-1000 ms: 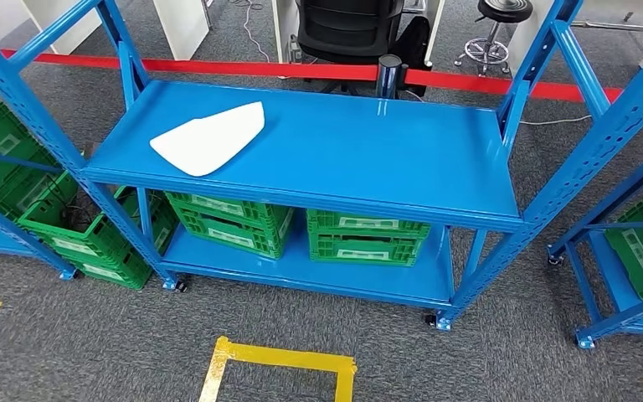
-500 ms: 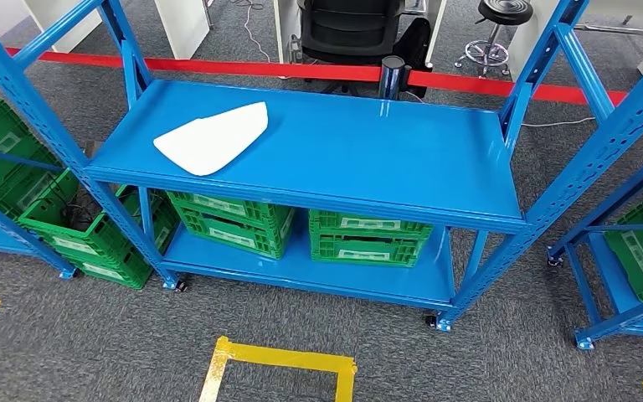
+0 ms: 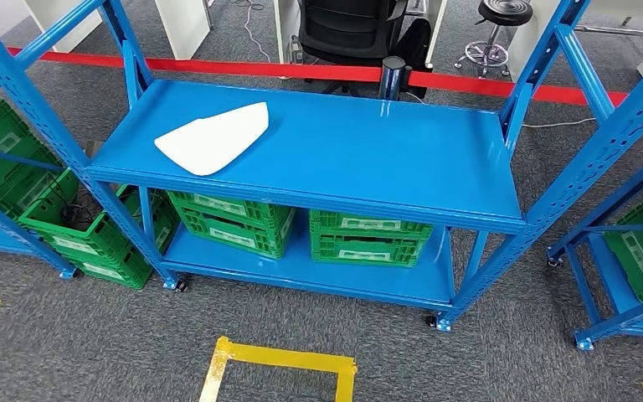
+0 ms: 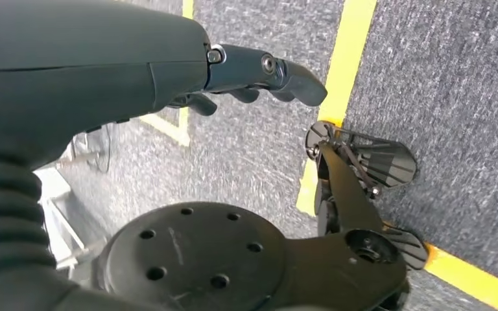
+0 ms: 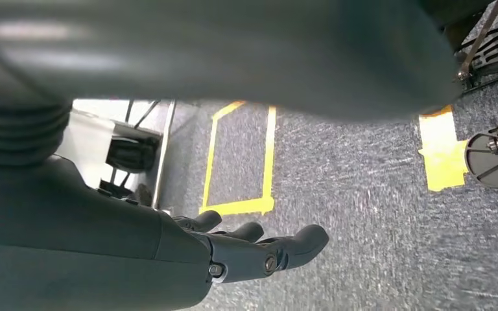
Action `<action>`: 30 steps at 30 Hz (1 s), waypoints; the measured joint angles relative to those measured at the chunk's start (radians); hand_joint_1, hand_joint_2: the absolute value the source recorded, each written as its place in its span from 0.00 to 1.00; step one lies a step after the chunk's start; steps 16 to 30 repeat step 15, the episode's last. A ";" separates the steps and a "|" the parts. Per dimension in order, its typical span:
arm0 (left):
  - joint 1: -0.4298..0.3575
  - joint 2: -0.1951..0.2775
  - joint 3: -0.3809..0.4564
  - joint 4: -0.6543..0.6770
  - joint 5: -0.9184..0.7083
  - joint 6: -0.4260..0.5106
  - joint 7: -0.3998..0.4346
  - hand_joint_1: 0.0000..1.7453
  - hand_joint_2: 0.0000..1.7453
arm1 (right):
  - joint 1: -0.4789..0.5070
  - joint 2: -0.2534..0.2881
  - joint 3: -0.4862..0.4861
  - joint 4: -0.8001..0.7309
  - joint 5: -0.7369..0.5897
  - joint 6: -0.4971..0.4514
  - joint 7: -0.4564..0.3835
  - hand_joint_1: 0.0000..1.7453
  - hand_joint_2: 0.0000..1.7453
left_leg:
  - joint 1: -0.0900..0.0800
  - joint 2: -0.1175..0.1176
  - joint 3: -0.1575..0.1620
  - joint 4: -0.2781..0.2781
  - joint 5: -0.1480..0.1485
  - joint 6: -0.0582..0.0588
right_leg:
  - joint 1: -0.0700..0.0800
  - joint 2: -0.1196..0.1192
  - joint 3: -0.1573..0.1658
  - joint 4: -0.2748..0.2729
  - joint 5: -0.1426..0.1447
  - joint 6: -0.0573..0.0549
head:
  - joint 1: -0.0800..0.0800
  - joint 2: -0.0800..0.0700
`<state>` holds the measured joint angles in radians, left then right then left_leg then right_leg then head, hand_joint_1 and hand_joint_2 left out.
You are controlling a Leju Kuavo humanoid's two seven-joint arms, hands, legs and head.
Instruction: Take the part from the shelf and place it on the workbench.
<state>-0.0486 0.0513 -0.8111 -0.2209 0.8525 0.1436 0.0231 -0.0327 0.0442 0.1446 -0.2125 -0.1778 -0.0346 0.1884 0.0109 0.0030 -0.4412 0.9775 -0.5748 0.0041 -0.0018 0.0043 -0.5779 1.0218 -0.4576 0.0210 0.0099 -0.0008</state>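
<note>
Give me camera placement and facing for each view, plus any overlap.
Head view: high on the body, facing forward and down at the blue shelf with the white part on its top level; green crates below.
Left wrist view: behind the left robot hand, facing the grey carpet with the arm hanging; fingers apart, empty.
Right wrist view: behind the right robot hand, also facing the floor; fingers apart, empty.
Shared: both wrist views show grey carpet and yellow floor tape, as does the head view's lower edge.
</note>
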 joint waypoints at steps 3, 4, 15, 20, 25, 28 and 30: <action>0.018 -0.003 0.048 -0.010 -0.087 -0.015 -0.001 0.00 0.00 | 0.015 -0.003 0.000 -0.009 0.018 0.003 -0.019 0.00 0.00 | 0.000 0.000 0.000 0.000 0.000 0.000 | 0.000 0.000 0.001 -0.001 0.000 0.001 | 0.000 0.000; 0.024 -0.004 0.065 -0.014 -0.115 -0.019 -0.002 0.00 0.00 | 0.020 -0.004 0.000 -0.013 0.024 0.005 -0.025 0.00 0.00 | 0.000 0.000 0.000 0.000 0.000 0.000 | 0.000 0.000 0.001 -0.001 0.001 0.001 | 0.000 0.000; 0.086 -0.015 0.275 -0.058 -0.415 -0.068 -0.011 0.00 0.00 | 0.074 -0.018 -0.021 -0.056 0.086 0.015 -0.090 0.00 0.00 | 0.000 0.000 0.000 0.000 0.000 0.000 | 0.000 0.000 0.002 -0.003 0.001 0.001 | 0.001 0.000; 0.086 -0.015 0.275 -0.058 -0.415 -0.068 -0.011 0.00 0.00 | 0.074 -0.018 -0.021 -0.056 0.086 0.015 -0.090 0.00 0.00 | 0.000 0.000 0.000 0.000 0.000 0.000 | 0.000 0.000 0.002 -0.003 0.001 0.001 | 0.001 0.000; 0.086 -0.015 0.275 -0.058 -0.415 -0.068 -0.011 0.00 0.00 | 0.074 -0.018 -0.021 -0.056 0.086 0.015 -0.090 0.00 0.00 | 0.000 0.000 0.000 0.000 0.000 0.000 | 0.000 0.000 0.002 -0.003 0.001 0.001 | 0.001 0.000; 0.086 -0.015 0.275 -0.058 -0.415 -0.068 -0.011 0.00 0.00 | 0.074 -0.018 -0.021 -0.056 0.086 0.015 -0.090 0.00 0.00 | 0.000 0.000 0.000 0.000 0.000 0.000 | 0.000 0.000 0.002 -0.003 0.001 0.001 | 0.001 0.000; 0.086 -0.015 0.275 -0.058 -0.415 -0.068 -0.011 0.00 0.00 | 0.074 -0.018 -0.021 -0.056 0.086 0.015 -0.090 0.00 0.00 | 0.000 0.000 0.000 0.000 0.000 0.000 | 0.000 0.000 0.002 -0.003 0.001 0.001 | 0.001 0.000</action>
